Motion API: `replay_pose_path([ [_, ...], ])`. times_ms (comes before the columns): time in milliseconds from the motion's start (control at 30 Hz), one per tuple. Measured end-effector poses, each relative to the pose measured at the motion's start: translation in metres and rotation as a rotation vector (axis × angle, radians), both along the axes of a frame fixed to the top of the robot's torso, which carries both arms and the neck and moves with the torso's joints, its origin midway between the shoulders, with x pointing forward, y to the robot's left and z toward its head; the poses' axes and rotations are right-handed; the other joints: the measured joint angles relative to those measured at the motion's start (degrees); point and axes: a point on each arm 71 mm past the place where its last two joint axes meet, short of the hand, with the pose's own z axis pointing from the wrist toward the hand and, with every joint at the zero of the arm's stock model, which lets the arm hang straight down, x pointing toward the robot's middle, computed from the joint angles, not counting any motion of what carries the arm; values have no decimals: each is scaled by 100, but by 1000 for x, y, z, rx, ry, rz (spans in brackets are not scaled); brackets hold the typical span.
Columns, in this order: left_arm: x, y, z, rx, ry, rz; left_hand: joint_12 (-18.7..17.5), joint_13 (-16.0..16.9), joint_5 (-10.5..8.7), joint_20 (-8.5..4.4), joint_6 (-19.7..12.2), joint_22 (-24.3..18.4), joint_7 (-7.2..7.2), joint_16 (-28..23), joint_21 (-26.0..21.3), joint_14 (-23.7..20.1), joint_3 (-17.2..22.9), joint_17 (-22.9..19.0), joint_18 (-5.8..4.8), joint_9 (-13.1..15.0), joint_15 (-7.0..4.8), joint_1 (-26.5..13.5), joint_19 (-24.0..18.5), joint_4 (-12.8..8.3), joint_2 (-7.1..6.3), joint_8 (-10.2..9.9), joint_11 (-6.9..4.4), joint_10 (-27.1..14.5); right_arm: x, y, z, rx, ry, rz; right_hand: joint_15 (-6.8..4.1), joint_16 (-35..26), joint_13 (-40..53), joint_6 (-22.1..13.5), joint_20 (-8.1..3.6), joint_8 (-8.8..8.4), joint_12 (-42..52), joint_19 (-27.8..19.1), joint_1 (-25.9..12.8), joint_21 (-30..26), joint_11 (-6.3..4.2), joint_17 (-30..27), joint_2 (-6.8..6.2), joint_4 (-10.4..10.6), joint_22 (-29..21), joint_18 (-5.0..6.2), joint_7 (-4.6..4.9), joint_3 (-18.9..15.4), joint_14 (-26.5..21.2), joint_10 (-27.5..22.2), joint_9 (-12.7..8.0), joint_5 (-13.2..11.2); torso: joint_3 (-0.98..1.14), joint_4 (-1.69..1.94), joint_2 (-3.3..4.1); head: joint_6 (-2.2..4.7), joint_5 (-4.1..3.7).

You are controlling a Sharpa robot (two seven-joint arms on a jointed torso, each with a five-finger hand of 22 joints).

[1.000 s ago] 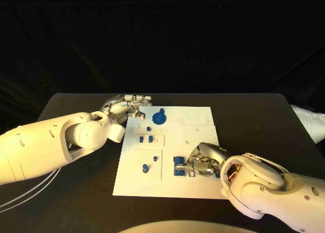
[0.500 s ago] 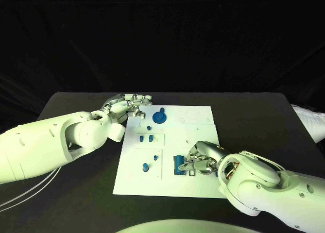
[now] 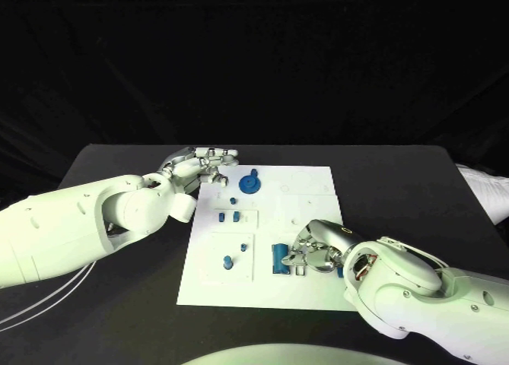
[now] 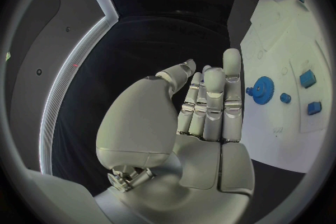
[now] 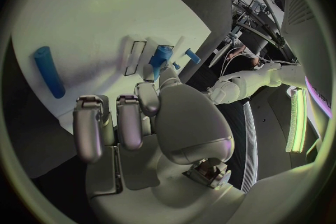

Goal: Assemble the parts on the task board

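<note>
The white task board [image 3: 309,194] lies mid-table. On it are a blue gear [image 3: 249,184], small blue pieces [image 3: 228,217] and a blue cylinder [image 3: 279,257] lying flat. My right hand [image 3: 316,255] sits over the board's near right part, just right of that cylinder [image 5: 49,71]. Its fingers are curled, and the thumb and fingertips hold nothing. My left hand [image 3: 199,163] hovers at the board's far left corner, fingers straight and apart from the gear [image 4: 264,90], holding nothing [image 4: 203,117].
Two more blue parts [image 3: 236,255] stand in the board's near left panel. Black table [image 3: 408,190] surrounds the board on all sides. A white object [image 3: 490,190] lies at the table's right edge.
My right hand has drawn slightly back to the right, leaving the blue cylinder lying uncovered on the board. The left hand has stayed put.
</note>
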Motion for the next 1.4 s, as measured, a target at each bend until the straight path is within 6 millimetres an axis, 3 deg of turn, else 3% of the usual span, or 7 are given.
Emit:
replay_pose_path([
  [167,0,1,0,1,0,1,0,0,0,0,0,0,0,0,0,0,0,0,0,0,0,0,0,0,0,0,0,0,-4,-19,7,5,-21,-30,1,0,53,-367,0,-236,1,0,-71,0,26,0,67,77,0,0,142,-77,0,26,-82,304,1,-4,-1,4,-23],
  [233,0,2,0,1,0,2,0,0,0,0,0,0,0,0,0,0,0,0,0,0,0,0,0,0,0,0,0,0,-4,-29,13,1,-36,-46,47,0,35,-439,0,-325,1,0,-79,0,27,0,74,77,0,0,213,-77,1,26,-124,372,-1,-4,-2,7,-40],
  [367,0,3,0,2,0,4,0,0,0,0,0,0,0,0,0,0,0,0,0,0,0,0,0,0,0,0,0,0,-1,-48,20,-22,-57,-79,105,0,-66,-530,66,-463,-134,-1,-126,0,73,0,74,159,0,0,263,-90,0,-11,-205,459,-3,-12,-3,15,-74],
  [633,-1,4,0,2,0,5,0,0,0,0,0,1,0,0,0,0,0,0,0,0,0,0,0,0,0,0,0,0,0,-77,21,-115,-93,-101,105,33,-116,-477,107,-525,-212,-1,-154,41,94,4,103,214,4,0,253,-82,0,-32,-298,672,0,-24,-3,27,-182],
  [933,-1,4,0,2,1,4,0,0,0,0,0,1,0,0,0,0,0,0,0,0,0,0,0,0,0,0,0,0,-3,-86,17,-207,-106,-85,105,34,-111,-233,107,-546,-233,-1,-216,43,95,4,41,423,3,0,200,-166,0,-32,-333,760,-1,-23,-3,32,-275],
  [1400,-1,6,0,4,1,7,0,0,0,0,0,1,0,0,0,0,0,0,0,0,0,0,0,0,0,0,0,0,-7,-83,4,-281,-67,-61,104,33,-123,-137,107,-578,-265,-1,-344,43,72,3,-40,608,3,0,159,-289,0,-9,-332,759,1,-8,-1,10,-249],
])
